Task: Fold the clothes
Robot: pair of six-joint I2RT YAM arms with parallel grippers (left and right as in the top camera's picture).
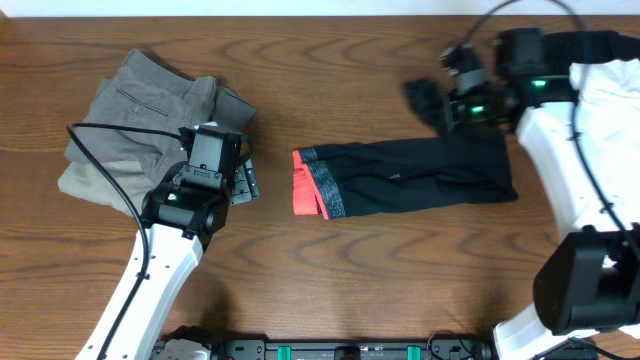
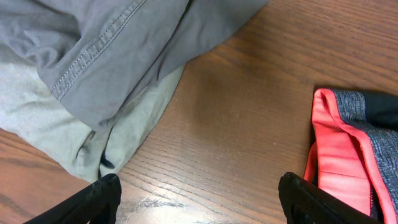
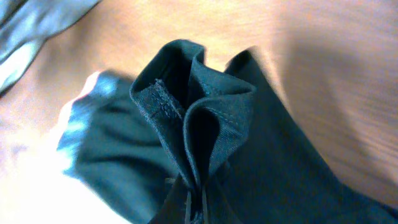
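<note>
From overhead, the black trousers [image 1: 410,185] lie stretched across the middle of the table [image 1: 330,280]. Their red-lined waistband [image 1: 308,192] points toward the left gripper [image 1: 244,181], and the leg end is lifted at the right gripper [image 1: 452,102]. A stack of grey and beige garments [image 1: 150,110] sits at the far left and looks already folded. A white garment [image 1: 612,88] waits at the right edge, behind the arm.

In the left wrist view the left gripper [image 2: 199,202] is spread wide over bare wood and holds nothing. The grey garment [image 2: 118,43] is on one side and the waistband [image 2: 339,165] on the other.

The right wrist view is blurred, but the right gripper [image 3: 196,205] is pinching a bunched hem of the trousers [image 3: 205,118].

I judge the trousers are laid out narrow and not yet folded end over end, so that fold and the white garment remain.
</note>
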